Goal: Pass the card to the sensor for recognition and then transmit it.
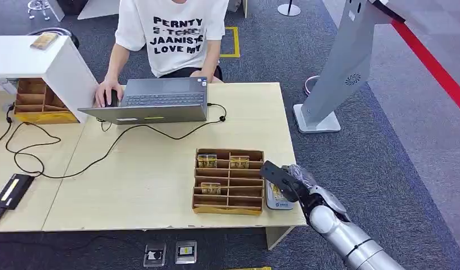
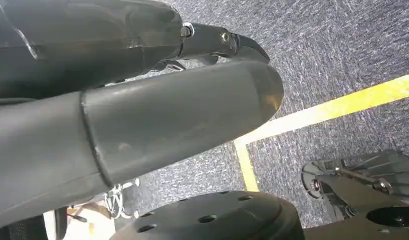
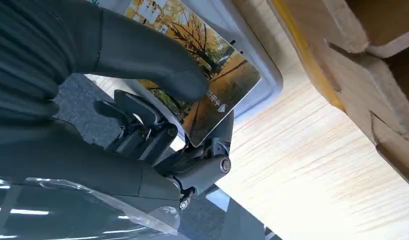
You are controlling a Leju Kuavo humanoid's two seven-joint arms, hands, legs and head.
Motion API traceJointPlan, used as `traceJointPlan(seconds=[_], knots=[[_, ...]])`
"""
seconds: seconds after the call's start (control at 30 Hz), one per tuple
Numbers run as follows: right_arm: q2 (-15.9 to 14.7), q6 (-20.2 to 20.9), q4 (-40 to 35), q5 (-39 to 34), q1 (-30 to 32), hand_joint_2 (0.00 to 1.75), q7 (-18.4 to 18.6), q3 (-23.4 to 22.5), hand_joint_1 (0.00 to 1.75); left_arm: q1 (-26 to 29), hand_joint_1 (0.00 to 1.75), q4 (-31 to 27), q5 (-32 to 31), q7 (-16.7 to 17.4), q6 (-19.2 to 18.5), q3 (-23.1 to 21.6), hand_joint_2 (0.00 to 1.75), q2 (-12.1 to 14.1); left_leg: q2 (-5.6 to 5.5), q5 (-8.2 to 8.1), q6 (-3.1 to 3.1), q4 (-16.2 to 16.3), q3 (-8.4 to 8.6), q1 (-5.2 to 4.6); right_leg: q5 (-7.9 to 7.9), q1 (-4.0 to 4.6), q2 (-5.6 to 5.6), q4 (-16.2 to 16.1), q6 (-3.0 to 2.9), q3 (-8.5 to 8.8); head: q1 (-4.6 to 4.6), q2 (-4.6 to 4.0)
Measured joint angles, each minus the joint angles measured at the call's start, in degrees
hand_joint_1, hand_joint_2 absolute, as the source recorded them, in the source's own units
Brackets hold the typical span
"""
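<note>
My right hand (image 1: 287, 180) reaches over the table's right front corner. Its thumb (image 3: 152, 55) and fingers pinch a card (image 3: 212, 75) printed with yellow autumn trees. The card lies flat on or just over the grey sensor pad (image 3: 266, 80); I cannot tell whether they touch. In the head view, the card (image 1: 277, 194) and sensor (image 1: 281, 205) sit right beside the wooden divided tray (image 1: 229, 211), partly hidden under my fingers. A few similar cards stand in the tray's slots. My left hand (image 2: 167, 115) hangs over the carpet with its fingers extended and nothing in it.
A person (image 1: 171, 34) sits behind the table using a laptop (image 1: 160, 98). A black cable runs across the table to a black device (image 1: 13, 190). A second wooden organiser (image 1: 36, 101) stands at the far left. A grey kiosk (image 1: 340, 73) stands on the carpet to the right.
</note>
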Motion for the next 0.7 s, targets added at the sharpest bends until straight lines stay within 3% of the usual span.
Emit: traceJointPlan(seconds=[0.33,0.7], knots=[[0.0,-1.6,0.2,1.3,-0.2,1.75,0.5,0.4,1.75,0.0,0.0,0.0,0.0,0.0,0.0,0.0,0.0,0.0,0.0,0.0,0.0,0.0,0.0,0.0,0.0,0.0,-0.01,0.0,0.0,0.02,0.0,0.0],[-0.2,-2.6,-7.2,10.8,-0.2,1.75,6.2,1.2,1.75,0.1,0.0,0.0,0.0,0.0,0.1,0.0,0.0,0.0,0.0,0.0,0.0,0.0,0.0,0.0,0.0,0.0,-0.01,0.0,0.01,-0.01,0.0,0.0]])
